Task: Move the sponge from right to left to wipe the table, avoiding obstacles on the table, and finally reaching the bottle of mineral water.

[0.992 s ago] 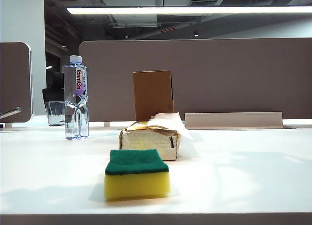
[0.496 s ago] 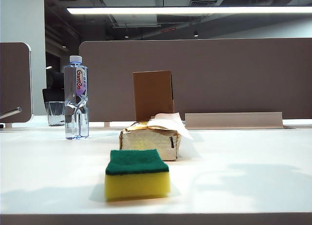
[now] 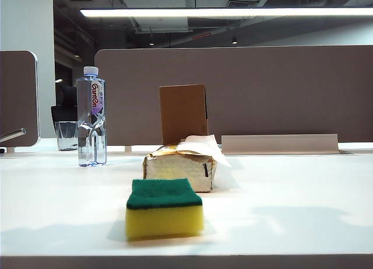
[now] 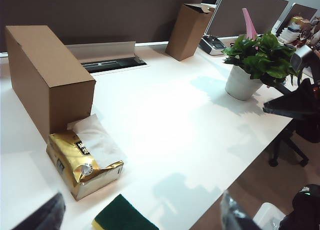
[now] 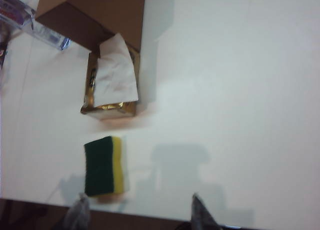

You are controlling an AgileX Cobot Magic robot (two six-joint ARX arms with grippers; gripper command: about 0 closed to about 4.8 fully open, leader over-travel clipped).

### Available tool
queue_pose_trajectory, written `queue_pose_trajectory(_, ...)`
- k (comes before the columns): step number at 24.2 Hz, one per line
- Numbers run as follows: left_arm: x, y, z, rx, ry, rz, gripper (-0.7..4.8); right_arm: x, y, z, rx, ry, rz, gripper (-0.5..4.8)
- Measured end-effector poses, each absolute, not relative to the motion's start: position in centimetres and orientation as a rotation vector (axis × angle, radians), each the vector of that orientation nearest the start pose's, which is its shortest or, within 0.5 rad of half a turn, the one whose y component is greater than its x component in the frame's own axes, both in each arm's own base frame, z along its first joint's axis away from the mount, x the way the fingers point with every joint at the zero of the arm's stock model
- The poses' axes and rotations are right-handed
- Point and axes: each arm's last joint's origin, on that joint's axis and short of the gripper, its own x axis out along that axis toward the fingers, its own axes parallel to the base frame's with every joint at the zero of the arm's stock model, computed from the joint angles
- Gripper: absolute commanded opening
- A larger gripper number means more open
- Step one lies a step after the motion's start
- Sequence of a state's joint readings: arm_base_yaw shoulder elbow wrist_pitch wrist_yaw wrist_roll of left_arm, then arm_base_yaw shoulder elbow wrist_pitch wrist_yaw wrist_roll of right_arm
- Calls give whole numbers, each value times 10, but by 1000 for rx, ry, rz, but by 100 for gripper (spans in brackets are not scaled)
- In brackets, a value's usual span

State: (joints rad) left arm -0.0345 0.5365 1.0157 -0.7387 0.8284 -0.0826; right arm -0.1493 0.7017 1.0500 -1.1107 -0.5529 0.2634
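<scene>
The yellow sponge (image 3: pixel 164 208) with its green scouring layer on top lies near the front edge of the white table (image 3: pixel 291 210). Just behind it sits the tissue pack (image 3: pixel 180 167), and behind that the upright cardboard box (image 3: pixel 183 112). The bottle of mineral water (image 3: pixel 91 117) stands at the back left. Neither gripper shows in the exterior view. My left gripper (image 4: pixel 140 212) hovers open high above the table, off to the left. My right gripper (image 5: pixel 137 212) hangs open and empty over the table's front edge, the sponge (image 5: pixel 104 165) well below its fingers.
A glass cup (image 3: pixel 67 135) stands behind the bottle. A grey divider wall (image 3: pixel 262 94) runs along the table's back. The left wrist view also shows a second cardboard box (image 4: pixel 187 24), a potted plant (image 4: pixel 255 65) and a dark arm part (image 4: pixel 292 103) past the table's edge.
Shadows on the right half of the table have shifted and darkened. The sponge, bottle, tissue pack and box have stayed where they were.
</scene>
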Motion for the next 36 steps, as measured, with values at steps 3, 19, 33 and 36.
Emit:
queue_pose_trajectory(3, 66, -24, 380, -193, 312, -845, 402, 88, 5, 349, 543, 802, 337, 260)
queue_pose_trajectory(19, 67, -22, 337, -271, 649, -752, 479, 77, 10, 347, 545, 846, 375, 261)
queue_pose_trajectory(33, 147, -56, 296, -194, 980, -880, 479, 72, 14, 345, 551, 897, 422, 261)
queue_pose_trajectory(36, 162, -62, 287, -194, 1023, -884, 479, 72, 14, 345, 552, 897, 425, 261)
